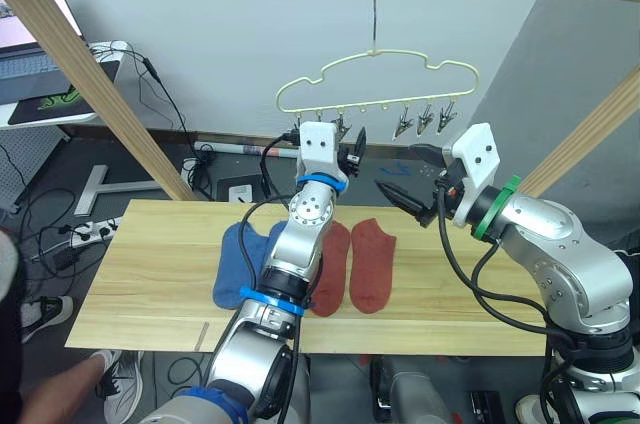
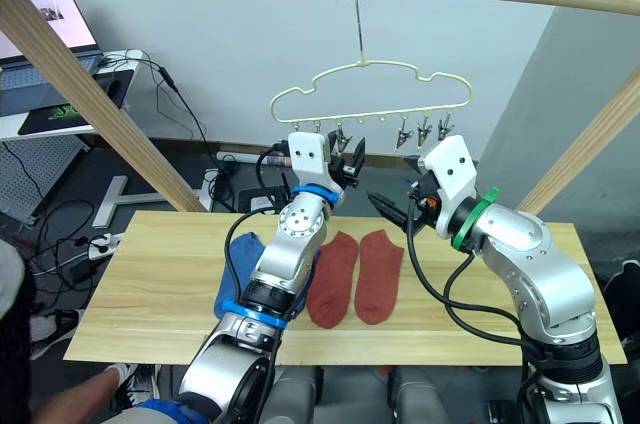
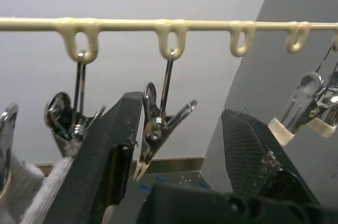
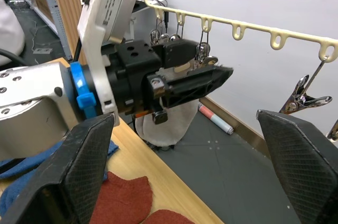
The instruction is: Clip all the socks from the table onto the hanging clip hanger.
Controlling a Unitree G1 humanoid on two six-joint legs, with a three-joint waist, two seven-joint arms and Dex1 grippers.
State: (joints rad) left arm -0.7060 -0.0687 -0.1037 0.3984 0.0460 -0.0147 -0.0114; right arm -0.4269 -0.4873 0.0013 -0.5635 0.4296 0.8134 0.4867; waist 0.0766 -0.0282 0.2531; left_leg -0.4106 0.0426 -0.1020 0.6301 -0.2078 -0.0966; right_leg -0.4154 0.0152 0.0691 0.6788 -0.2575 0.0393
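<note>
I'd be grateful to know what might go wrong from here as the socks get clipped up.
The left end effector straddles a clip on the hanger, which hangs freely from one hook; a nudge could swing it and spoil the aim. A grey sock already hangs beside it and might be knocked loose. The right end effector is open close by, so the two could collide.

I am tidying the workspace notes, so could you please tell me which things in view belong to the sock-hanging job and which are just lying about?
Job:
clip hanger
blue socks
rust red socks
grey sock already clipped
table
left tool
right tool

Lying about:
laptop
power strip
floor cables
</note>
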